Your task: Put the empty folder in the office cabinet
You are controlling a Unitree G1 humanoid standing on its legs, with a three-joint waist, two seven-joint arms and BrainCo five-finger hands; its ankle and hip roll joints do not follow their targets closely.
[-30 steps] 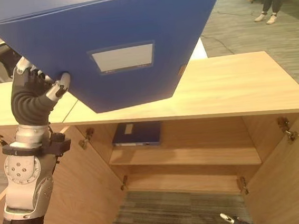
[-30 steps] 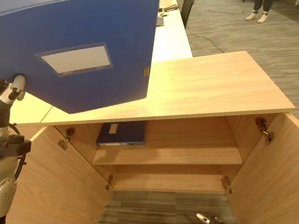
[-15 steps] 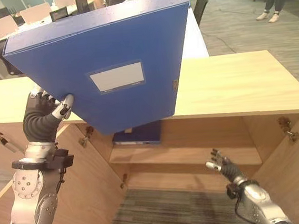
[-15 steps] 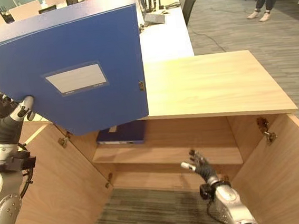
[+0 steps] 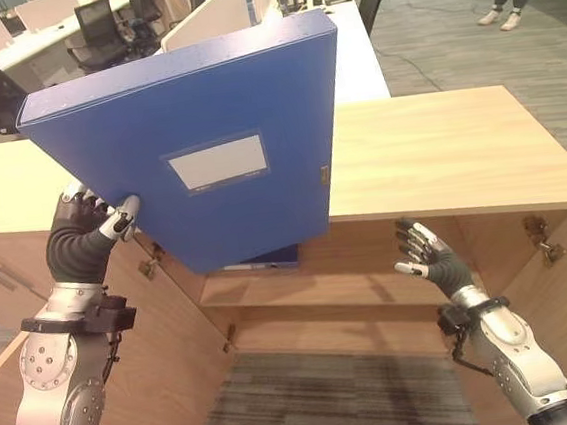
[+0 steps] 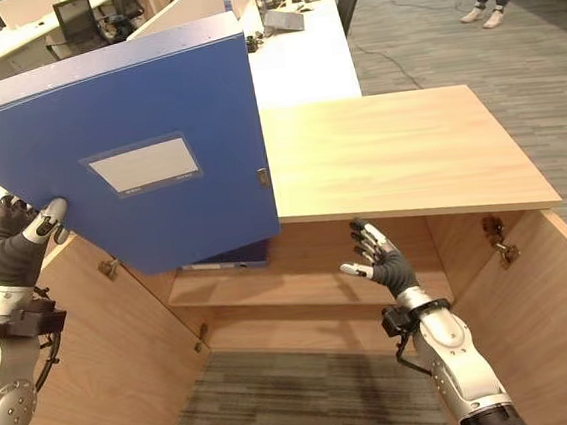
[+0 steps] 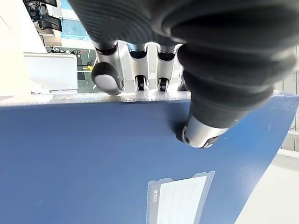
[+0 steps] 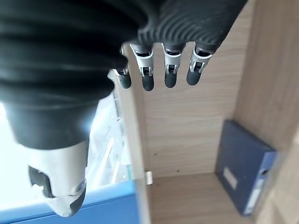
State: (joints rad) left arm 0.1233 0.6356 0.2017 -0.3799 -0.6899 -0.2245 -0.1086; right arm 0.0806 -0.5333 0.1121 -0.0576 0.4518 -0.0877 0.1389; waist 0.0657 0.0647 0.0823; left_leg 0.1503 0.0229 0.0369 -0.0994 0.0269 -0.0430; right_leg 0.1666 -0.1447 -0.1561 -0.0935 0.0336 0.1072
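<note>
Since a second ago I've brought the blue folder (image 5: 198,160) down from right up at the camera, and my right hand (image 5: 431,261) has come up in front of the open cabinet (image 5: 439,157). Left to right: left hand (image 5: 82,232) has its fingers (image 7: 108,77) curled over the folder's lower left edge, thumb pinching the front face, holding it tilted in the air above the cabinet's left door. Another blue folder (image 8: 245,165) lies on the shelf (image 5: 332,293) behind it. Right hand's fingers are spread, holding nothing
</note>
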